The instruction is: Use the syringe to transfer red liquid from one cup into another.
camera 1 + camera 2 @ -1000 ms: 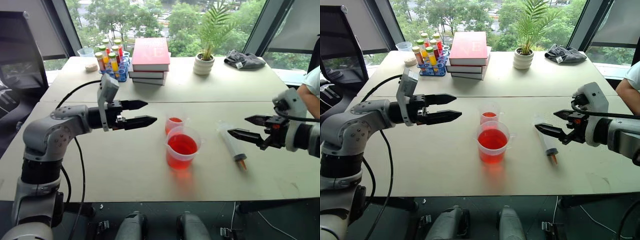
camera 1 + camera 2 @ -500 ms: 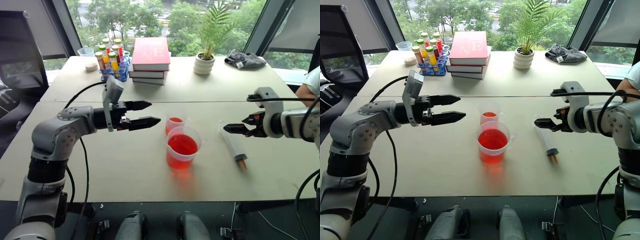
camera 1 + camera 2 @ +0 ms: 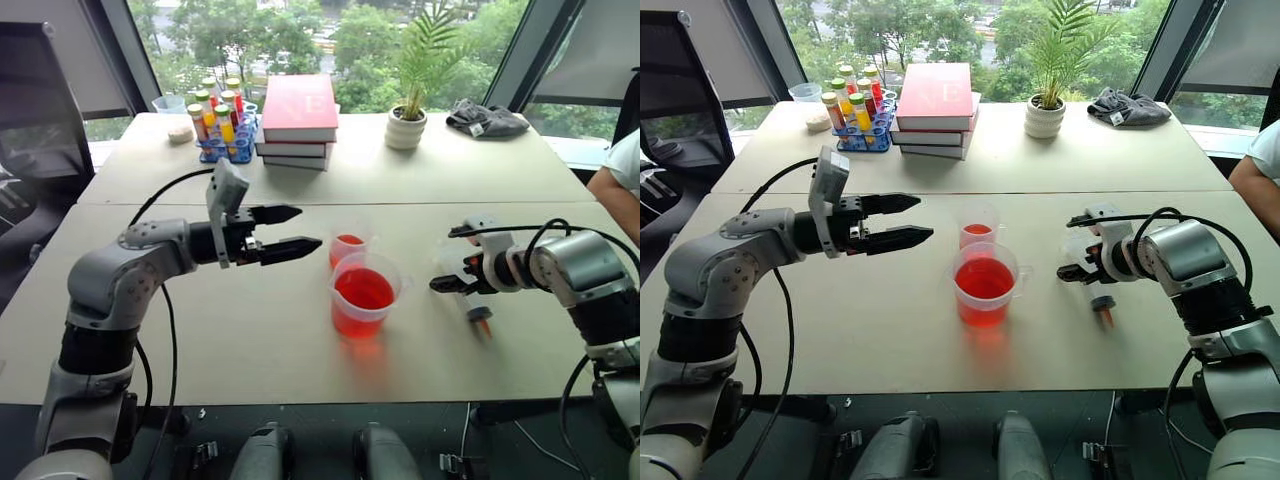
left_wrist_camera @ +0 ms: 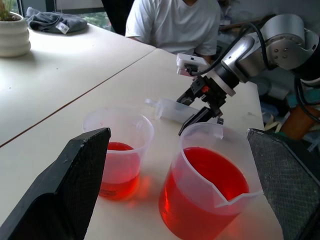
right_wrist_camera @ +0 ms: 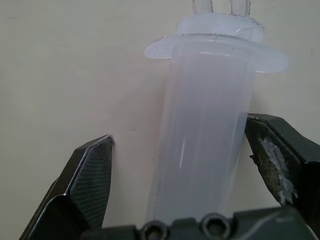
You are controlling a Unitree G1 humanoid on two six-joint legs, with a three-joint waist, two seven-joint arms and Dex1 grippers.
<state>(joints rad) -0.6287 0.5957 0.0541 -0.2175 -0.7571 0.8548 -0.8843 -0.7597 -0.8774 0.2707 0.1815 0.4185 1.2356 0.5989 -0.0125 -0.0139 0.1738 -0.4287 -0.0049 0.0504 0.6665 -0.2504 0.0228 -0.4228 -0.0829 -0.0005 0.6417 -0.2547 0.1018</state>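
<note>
Bright, even daylight from large windows [image 3: 300, 30] behind pale beige table [image 3: 400, 170]. Soft faint shadows under arms. Red glow beneath wide clear cup [image 3: 365, 297]. Left wrist view's black fingers [image 4: 65, 187] blurred.

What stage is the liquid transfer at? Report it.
Done: nothing yet, though the smaller cup already holds some red liquid. In hand: the right gripper straddles the syringe lying on the table, jaws not closed. Left: grip, draw from the larger cup, empty into the smaller.

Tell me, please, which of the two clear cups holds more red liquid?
The larger, wide cup, nearer the table's front edge: it is roughly half full, while the smaller, narrow cup just behind it holds only a shallow layer.
</note>
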